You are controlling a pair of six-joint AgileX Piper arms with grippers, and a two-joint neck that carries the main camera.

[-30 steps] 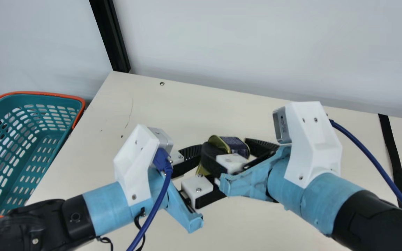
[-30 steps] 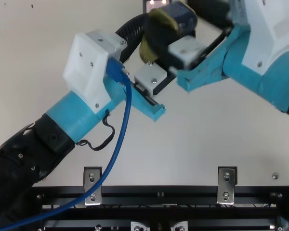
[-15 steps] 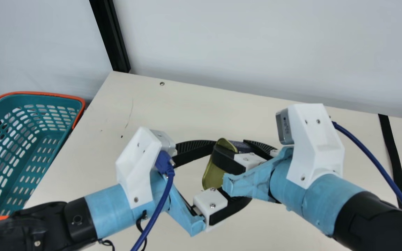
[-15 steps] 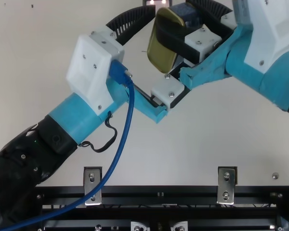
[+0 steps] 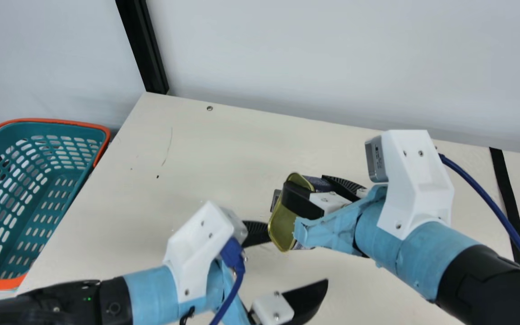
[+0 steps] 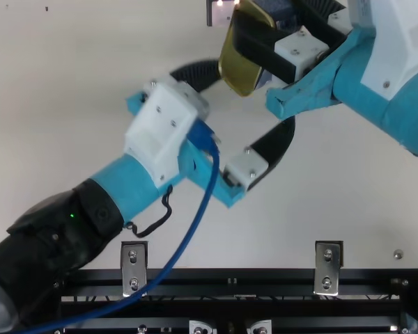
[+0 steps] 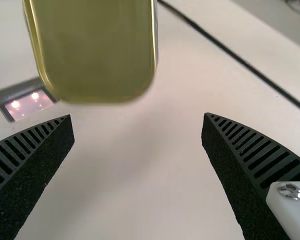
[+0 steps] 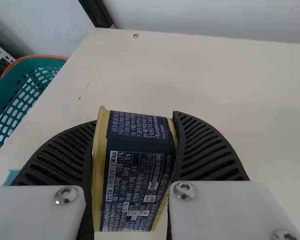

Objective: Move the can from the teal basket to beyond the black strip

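My left gripper (image 5: pixel 289 257) stands open below and left of the can in the main view; in the left wrist view, the left gripper (image 7: pixel 139 120) has nothing between its wide-apart fingers. Above the table my right gripper (image 5: pixel 316 196) is shut on the gold and dark blue can (image 5: pixel 282 225). The right wrist view shows the right gripper (image 8: pixel 135 120) with the can (image 8: pixel 135 170) between its two fingers. At the far left is the teal basket (image 5: pixel 72 174) with its orange rim. The black strip (image 5: pixel 503 180) crosses the table on the right, behind the right arm's cable.
A white wall (image 5: pixel 323 58) rises behind the table (image 5: pixel 206 149), with a black post (image 5: pixel 145 49) at the back left corner. A small dark-framed object with pink reflections (image 6: pixel 221 12) lies on the table near the can. Metal brackets (image 6: pixel 134 268) line the front edge.
The left gripper has opened off the can and drawn back toward the table's front. The right gripper, holding the can, has shifted slightly to the right.
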